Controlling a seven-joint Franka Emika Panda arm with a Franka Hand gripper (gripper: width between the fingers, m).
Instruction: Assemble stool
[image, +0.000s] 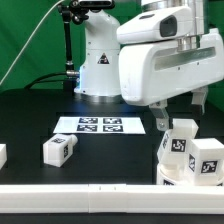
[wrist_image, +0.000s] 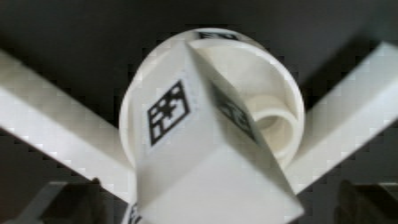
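The round white seat (image: 168, 178) lies at the exterior view's right front. Two chunky white tagged legs stand on it: one (image: 181, 142) further back, one (image: 207, 162) nearer the front. My gripper (image: 179, 117) hangs just above the rear leg, jaws spread wider than it. In the wrist view that leg (wrist_image: 205, 110) fills the middle, tag facing out, with my gripper (wrist_image: 214, 205) straddling it; dark fingers (wrist_image: 68, 200) show at both sides with gaps to the leg. A third leg (image: 58, 150) lies loose on the table at the left front.
The marker board (image: 100, 125) lies mid-table. Another white part (image: 2, 155) shows at the left edge. A long white bar (image: 80, 200) edges the front; white bars (wrist_image: 54, 95) cross behind the leg in the wrist view. The arm's base (image: 97, 60) stands at the back.
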